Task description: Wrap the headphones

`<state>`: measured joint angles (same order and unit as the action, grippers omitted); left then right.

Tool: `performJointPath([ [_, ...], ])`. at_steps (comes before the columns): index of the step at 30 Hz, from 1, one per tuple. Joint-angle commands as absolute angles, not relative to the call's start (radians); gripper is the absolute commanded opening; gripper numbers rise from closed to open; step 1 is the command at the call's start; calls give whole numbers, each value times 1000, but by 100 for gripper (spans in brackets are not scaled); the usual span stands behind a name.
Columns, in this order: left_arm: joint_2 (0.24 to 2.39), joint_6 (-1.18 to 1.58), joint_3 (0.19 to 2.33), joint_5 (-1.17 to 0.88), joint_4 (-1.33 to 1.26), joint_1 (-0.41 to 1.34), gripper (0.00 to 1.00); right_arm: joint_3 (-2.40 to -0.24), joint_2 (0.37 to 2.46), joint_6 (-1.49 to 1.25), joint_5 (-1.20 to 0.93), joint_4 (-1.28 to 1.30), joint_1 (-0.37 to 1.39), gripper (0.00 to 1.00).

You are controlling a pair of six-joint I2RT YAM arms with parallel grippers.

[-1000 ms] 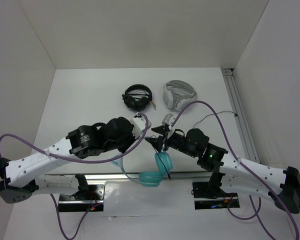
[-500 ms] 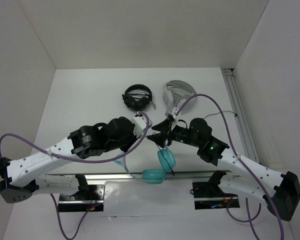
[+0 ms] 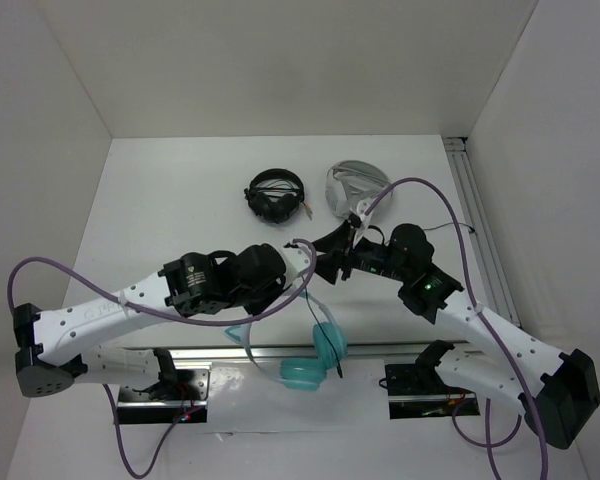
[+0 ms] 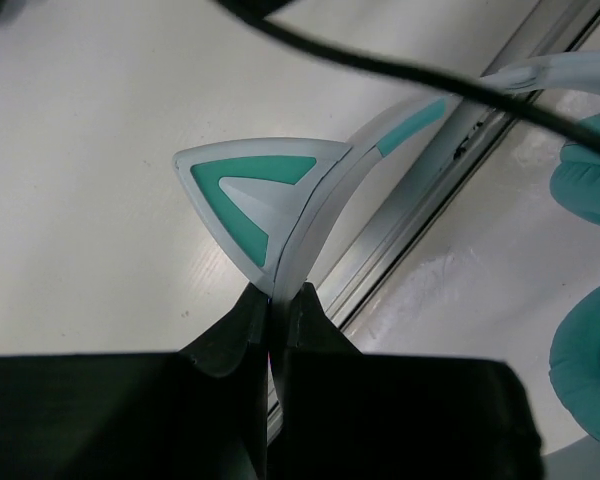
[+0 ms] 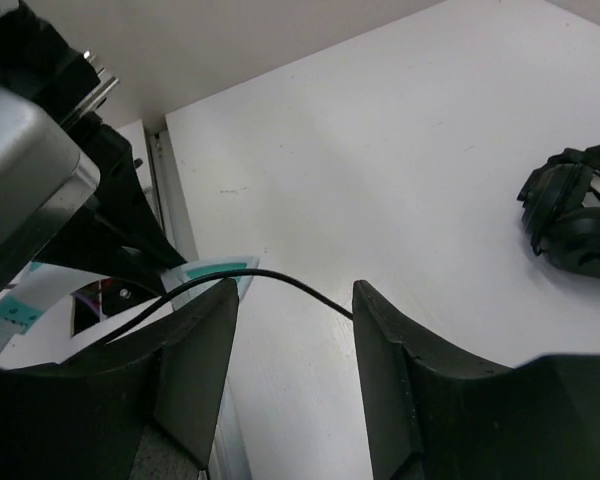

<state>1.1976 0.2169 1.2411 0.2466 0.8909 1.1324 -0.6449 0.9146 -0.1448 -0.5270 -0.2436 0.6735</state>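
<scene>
Your left gripper [image 4: 273, 300] is clamped on the pale headband [image 4: 315, 205] of the headphones [image 3: 324, 343], at 1 o'clock of one cat ear [image 4: 242, 188]. The teal cups sit at 6 o'clock from both grippers, over the near rail [image 3: 400, 347]. Your right gripper [image 5: 292, 298], at 3 o'clock of the left, has its fingers apart. The black cable [image 5: 280, 281] crosses the gap, perhaps touching them. The black headphones [image 3: 276, 195] lie at 12 o'clock.
</scene>
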Motion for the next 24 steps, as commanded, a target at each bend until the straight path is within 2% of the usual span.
performJointPath([
  [1,1184,261,1290,212,877,1138,0,-690,916,-147,-509,-322,655,57],
  [5,1166,270,1281,199,877,1138,0,-620,893,-133,-404,-377,655,57],
  [12,1134,270,1307,189,887,1138,0,-543,963,-123,-423,-451,655,57],
  [15,1124,291,1318,189,900,1138,0,-496,976,-110,-350,-451,646,57],
  [20,1088,340,1350,189,900,1138,0,-344,879,-212,-261,-598,493,63],
  [22,1088,368,1397,224,922,1138,0,-308,824,-250,-252,-595,447,63],
  [24,1088,438,1457,283,978,1138,1,-284,778,-276,-252,-595,382,67],
])
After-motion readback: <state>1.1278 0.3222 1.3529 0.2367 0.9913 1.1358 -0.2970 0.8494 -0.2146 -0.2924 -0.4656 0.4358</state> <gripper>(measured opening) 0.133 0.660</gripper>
